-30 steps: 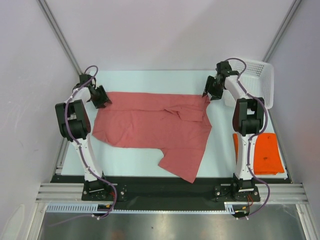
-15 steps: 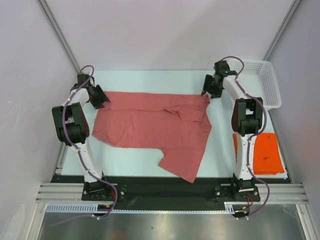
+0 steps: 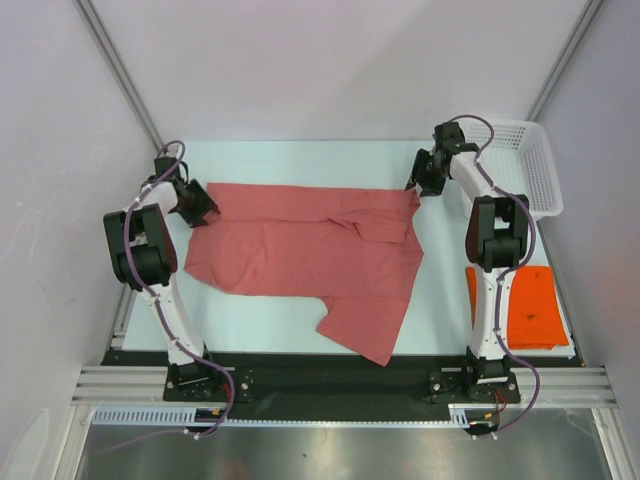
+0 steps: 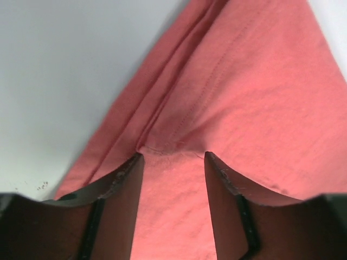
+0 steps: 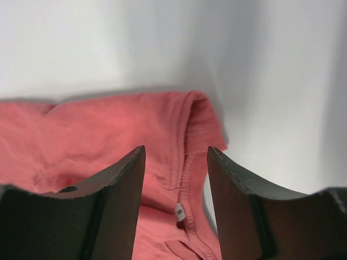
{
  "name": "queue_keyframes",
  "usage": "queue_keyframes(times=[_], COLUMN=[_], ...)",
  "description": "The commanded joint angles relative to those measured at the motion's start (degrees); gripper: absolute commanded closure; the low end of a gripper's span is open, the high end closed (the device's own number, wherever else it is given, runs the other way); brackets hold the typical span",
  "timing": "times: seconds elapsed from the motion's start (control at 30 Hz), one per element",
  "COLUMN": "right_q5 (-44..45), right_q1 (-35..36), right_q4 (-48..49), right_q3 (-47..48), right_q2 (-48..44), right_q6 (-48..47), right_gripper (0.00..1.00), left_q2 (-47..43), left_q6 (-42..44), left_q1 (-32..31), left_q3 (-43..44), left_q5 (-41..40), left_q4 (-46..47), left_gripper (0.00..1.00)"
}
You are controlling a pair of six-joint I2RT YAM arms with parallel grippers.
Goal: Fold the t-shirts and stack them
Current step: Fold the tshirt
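Pale tabletop (image 3: 300, 160) between white walls fills the view from above. We see the pink-red shirt (image 3: 300, 245) spread out, somewhat rumpled, across the middle, its long edge toward the far side and one flap reaching the near edge. The left gripper (image 3: 203, 205) sits at the shirt's far left corner, the right gripper (image 3: 418, 186) at its far right corner. The orange shirt (image 3: 535, 305) lies as a flat rectangle by the near right corner, partly behind the right arm. A white basket (image 3: 535, 165) stands at the far right corner.

From the left wrist we see both fingers (image 4: 116, 189) spread apart, tips on the pink-red cloth, which puckers between them; nothing is clamped.

From the right wrist the fingers likewise stand apart, astride the shirt's hemmed corner, a small white tag (image 5: 180, 212) between them. Whether they touch the cloth we cannot tell.
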Motion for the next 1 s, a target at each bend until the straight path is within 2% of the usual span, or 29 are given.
queue_keyframes(times=[0.0, 0.2, 0.43, 0.6, 0.97], right_q5=[-1.82, -3.05, -3.4, -3.32, -1.74], right_q1=[0.14, 0.06, 0.23, -0.03, -0.03], right_q4=[2.32, 2.85, 3.47, 4.0, 4.78], right_q3=[-0.26, -0.18, 0.44, 1.23, 2.72], right_q2=[1.06, 2.2, 2.91, 3.26, 4.49], right_q6=[0.91, 1.43, 2.23, 2.66, 3.98], right_gripper=[0.45, 0.44, 0.48, 0.49, 0.65], left_q2=[1.47, 3.58, 5.43, 5.78, 6.05], left_q6=[-0.71, 1.05, 2.89, 3.51, 3.51], left_q1=[1.09, 2.59, 2.85, 2.85, 2.85], left_q3=[2.25, 5.32, 8.13, 8.75, 8.75], left_q5=[-0.93, -1.99, -2.61, -2.96, -2.69], left_q4=[0.3, -1.72, -2.6, -2.87, -2.78], left_gripper=[0.46, 0.62, 0.8, 0.81, 0.81])
